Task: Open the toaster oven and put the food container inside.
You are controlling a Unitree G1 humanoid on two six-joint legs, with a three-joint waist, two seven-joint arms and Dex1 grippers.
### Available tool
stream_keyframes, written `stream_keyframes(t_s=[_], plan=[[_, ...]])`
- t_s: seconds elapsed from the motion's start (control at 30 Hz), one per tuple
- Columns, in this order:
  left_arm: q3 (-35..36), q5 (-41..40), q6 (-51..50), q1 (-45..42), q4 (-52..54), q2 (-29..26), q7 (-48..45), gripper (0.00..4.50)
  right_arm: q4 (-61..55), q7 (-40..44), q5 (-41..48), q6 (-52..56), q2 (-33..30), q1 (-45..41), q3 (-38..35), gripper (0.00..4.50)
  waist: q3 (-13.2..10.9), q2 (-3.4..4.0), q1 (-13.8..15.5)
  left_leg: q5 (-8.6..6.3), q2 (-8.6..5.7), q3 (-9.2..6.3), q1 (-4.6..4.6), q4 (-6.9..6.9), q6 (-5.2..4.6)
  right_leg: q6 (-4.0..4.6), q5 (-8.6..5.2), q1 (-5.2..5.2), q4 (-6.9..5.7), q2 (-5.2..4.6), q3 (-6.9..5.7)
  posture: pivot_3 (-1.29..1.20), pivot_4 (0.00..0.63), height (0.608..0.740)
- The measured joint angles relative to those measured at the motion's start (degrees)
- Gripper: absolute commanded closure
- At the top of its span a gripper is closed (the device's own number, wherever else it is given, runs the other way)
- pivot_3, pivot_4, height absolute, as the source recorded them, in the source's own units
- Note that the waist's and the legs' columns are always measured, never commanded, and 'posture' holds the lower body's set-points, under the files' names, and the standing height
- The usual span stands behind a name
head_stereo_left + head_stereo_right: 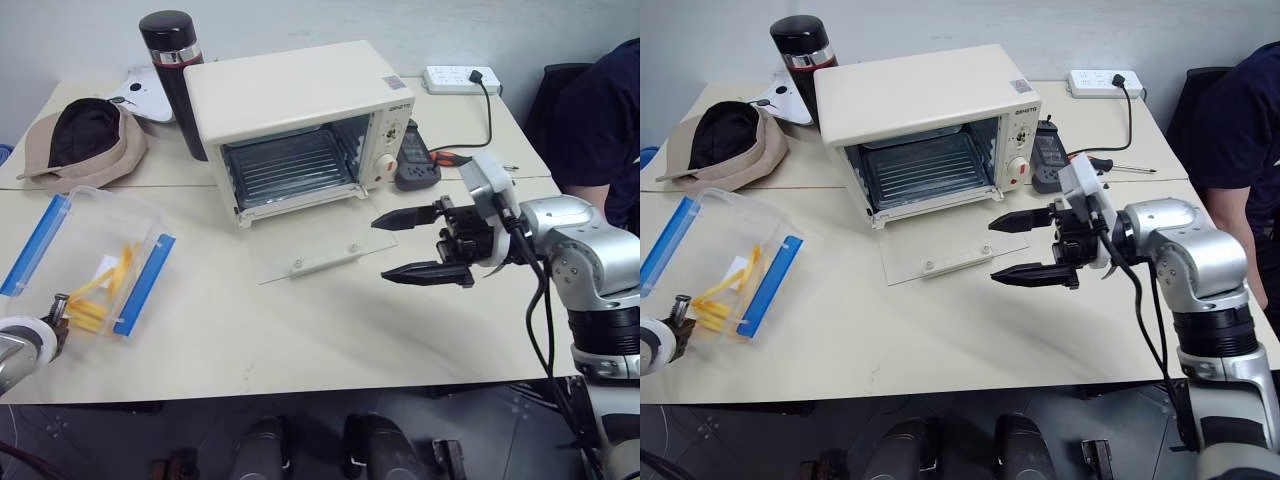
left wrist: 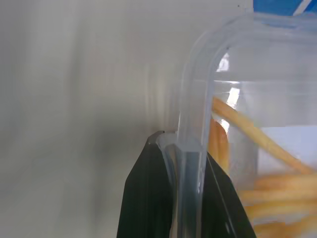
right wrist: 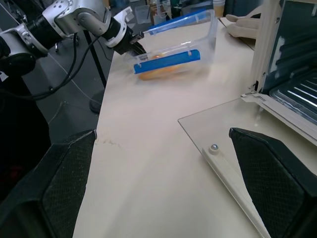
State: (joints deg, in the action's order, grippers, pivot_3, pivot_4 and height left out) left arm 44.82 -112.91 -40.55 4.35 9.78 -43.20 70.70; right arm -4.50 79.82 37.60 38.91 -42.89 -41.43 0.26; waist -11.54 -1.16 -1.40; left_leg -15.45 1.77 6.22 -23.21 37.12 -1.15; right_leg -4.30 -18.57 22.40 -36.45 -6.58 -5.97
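Observation:
The cream-white toaster oven (image 1: 300, 110) stands at the back middle of the table with its glass door (image 1: 315, 245) folded down flat and the wire rack (image 1: 285, 165) showing. At the left lies the clear food container (image 1: 95, 260), with blue clip strips and yellow strips inside; it looks tipped. My left gripper (image 2: 185, 198) is shut on the container's rim at its near corner, one black finger (image 2: 148, 198) on each side of the wall. Beside the door's right edge, above the table, my right gripper (image 1: 380, 248) hangs open and holds nothing.
A black flask (image 1: 172, 60) and a tan cap (image 1: 85, 140) stand behind the container. A black meter (image 1: 415, 160), a screwdriver (image 1: 470, 160) and a power strip (image 1: 460, 77) lie right of the oven. A person in dark clothing (image 1: 600, 120) is at the far right.

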Motion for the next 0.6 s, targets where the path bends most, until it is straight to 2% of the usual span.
stream_keyframes(t_s=[0.1, 0.17, 0.2, 0.3, 0.47, 0.57, 0.6], plan=[[2.49, 0.25, -11.20, 2.69, -2.16, -6.09, -10.58, 4.49, -0.03, 0.17, 0.98, 1.38, -2.54, 0.28, -1.18, 0.00, -0.02, -0.04, -0.02, -0.03, 0.00, 0.01, -0.02, -0.03, 0.05, 0.02, -0.01, 0.06, 0.00, -0.01, 0.01, 0.00, 0.150, 0.740], [4.06, 0.45, -19.83, 8.09, -1.76, -14.97, -20.04, 4.49, -0.65, -0.14, 1.22, 1.39, -4.40, 2.11, -2.90, 0.00, -0.06, -0.37, -0.08, -0.06, 0.02, -0.04, -0.06, -0.11, 0.19, 0.09, -0.05, 0.13, 0.03, -0.01, -0.03, 0.00, 0.150, 0.740], [5.16, 0.62, -23.08, 9.76, -1.56, -17.74, -24.27, 4.49, -0.81, -0.49, 1.32, 1.39, -5.30, 2.74, -3.88, 0.00, -0.10, -0.24, -0.07, -0.19, -0.03, 0.00, -0.03, -0.14, 0.39, 0.08, -0.05, 0.11, 0.10, -0.07, 0.01, 0.00, 0.150, 0.740], [5.58, 0.45, -27.32, 9.52, -1.22, -20.78, -35.54, 4.49, -1.75, -1.30, 2.05, 1.69, -6.21, 5.68, -5.79, 0.00, -0.19, 0.11, 0.03, -0.23, -0.02, 0.01, -0.02, -0.21, 0.51, 0.09, -0.05, 0.13, 0.16, -0.10, 0.01, 0.00, 0.150, 0.740], [-6.18, 0.53, -26.81, 0.35, 0.34, -23.53, -42.64, 4.49, -3.77, -2.83, 2.21, 2.01, -7.40, 10.29, -7.52, 0.00, -0.26, 0.24, 0.05, -0.17, -0.01, 0.01, -0.02, -0.37, 0.60, 0.17, -0.04, 0.19, 0.15, -0.10, 0.02, 0.00, 0.150, 0.740], [-16.47, 0.50, -24.32, -9.68, 1.40, -20.62, -40.31, 4.49, -5.19, -4.45, 2.37, 2.02, -7.70, 12.08, -8.31, 0.00, -0.27, 0.25, 0.06, -0.13, -0.03, 0.02, -0.03, -0.44, 0.51, 0.14, -0.02, 0.17, 0.20, -0.09, 0.01, 0.00, 0.150, 0.740], [-20.59, 0.58, -23.12, -14.58, 1.20, -17.69, -37.51, 4.49, -5.94, -5.24, 2.67, 2.11, -7.79, 13.40, -9.23, 0.00, -0.26, 0.25, 0.11, 0.01, -0.04, 0.03, -0.02, -0.47, 0.27, 0.11, 0.00, 0.14, 0.24, -0.09, 0.00, 0.00, 0.150, 0.740]])
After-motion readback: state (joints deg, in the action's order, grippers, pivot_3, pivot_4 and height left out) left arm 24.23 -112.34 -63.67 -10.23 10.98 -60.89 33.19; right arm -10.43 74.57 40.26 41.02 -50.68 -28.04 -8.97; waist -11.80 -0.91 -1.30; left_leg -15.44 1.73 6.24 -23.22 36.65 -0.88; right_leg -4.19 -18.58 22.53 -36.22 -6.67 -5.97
